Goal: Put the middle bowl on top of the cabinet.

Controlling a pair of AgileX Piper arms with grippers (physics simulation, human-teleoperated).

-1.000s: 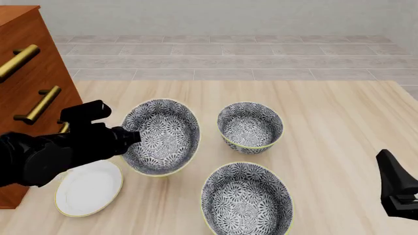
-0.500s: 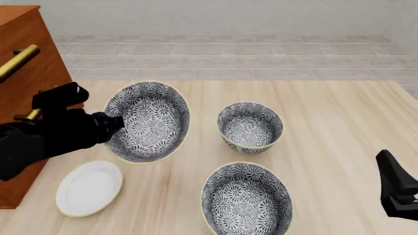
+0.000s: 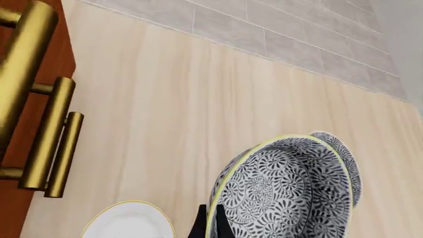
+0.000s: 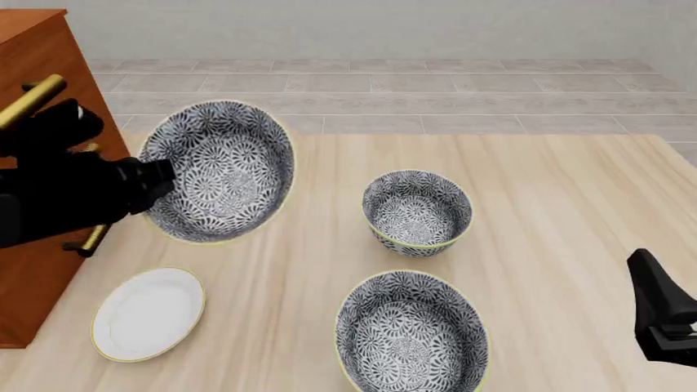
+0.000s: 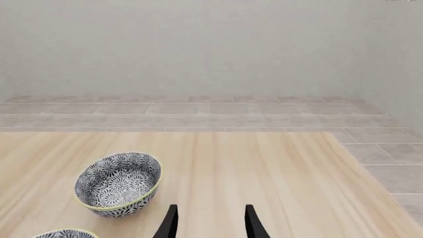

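Table (image 4: pixel 566 188): pale wood, fine straight grain, smooth, matt. Cabinet (image 4: pixel 44 73): reddish-brown wood, smooth, slight satin sheen; its handles (image 3: pixel 49 139): brass-look metal, shiny. Middle bowl (image 4: pixel 218 171): glazed ceramic look, dense black-and-white floral print, thin pale-yellow rim; the two other bowls (image 4: pixel 417 211) look the same. Plate (image 4: pixel 147 314): plain white, smooth, yellow rim. Left claw (image 4: pixel 153 184) and right claw (image 5: pixel 208 223): black, matt, plastic-like. Floor (image 4: pixel 436 90): grey tiles, matt.
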